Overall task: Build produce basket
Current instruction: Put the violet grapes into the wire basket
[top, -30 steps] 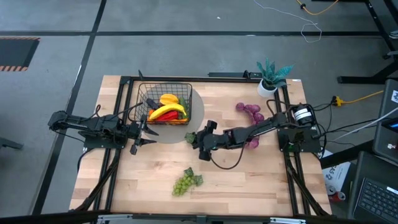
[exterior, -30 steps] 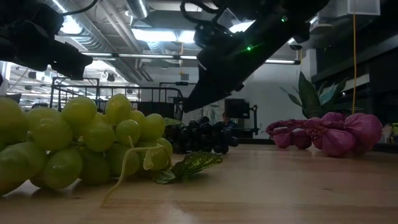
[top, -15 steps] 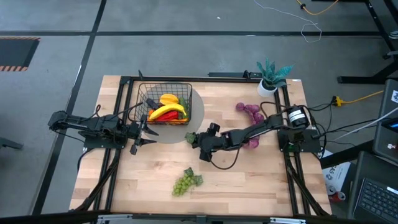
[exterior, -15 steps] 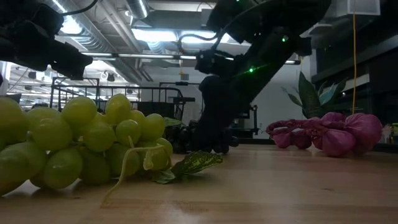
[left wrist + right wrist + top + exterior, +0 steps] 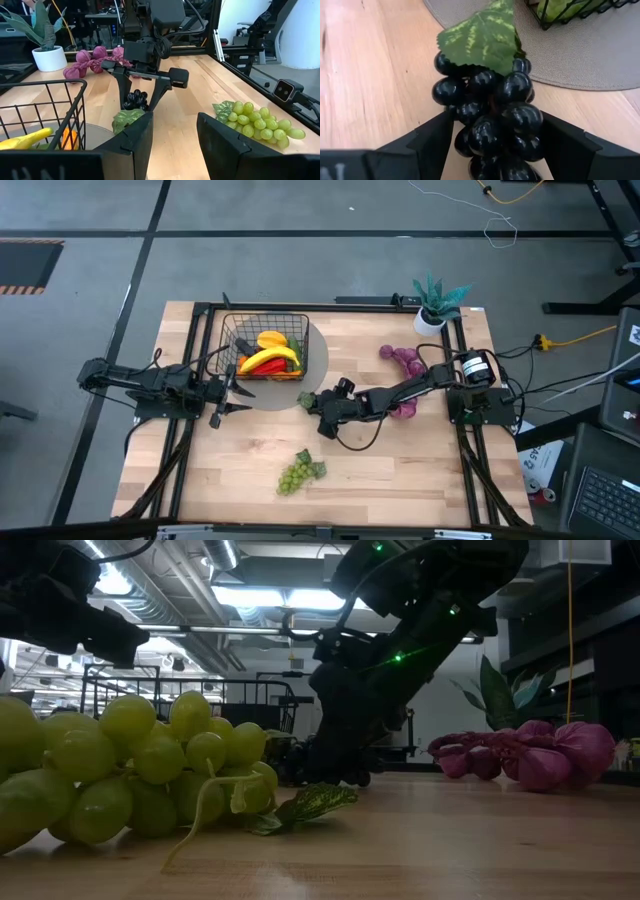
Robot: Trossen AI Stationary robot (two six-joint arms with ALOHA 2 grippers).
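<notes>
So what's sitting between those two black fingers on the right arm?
A bunch of dark grapes with a green leaf. The right wrist view shows the right tool's open fingers on either side of it.

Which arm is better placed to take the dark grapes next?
The right. The right gripper has its jaws open on either side of the dark grapes, low at the table. The left gripper waits beside the basket, off the bunch.

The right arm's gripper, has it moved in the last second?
Yes. In the low view the right gripper has come down, its open fingers now straddling the bunch of dark grapes.
</notes>
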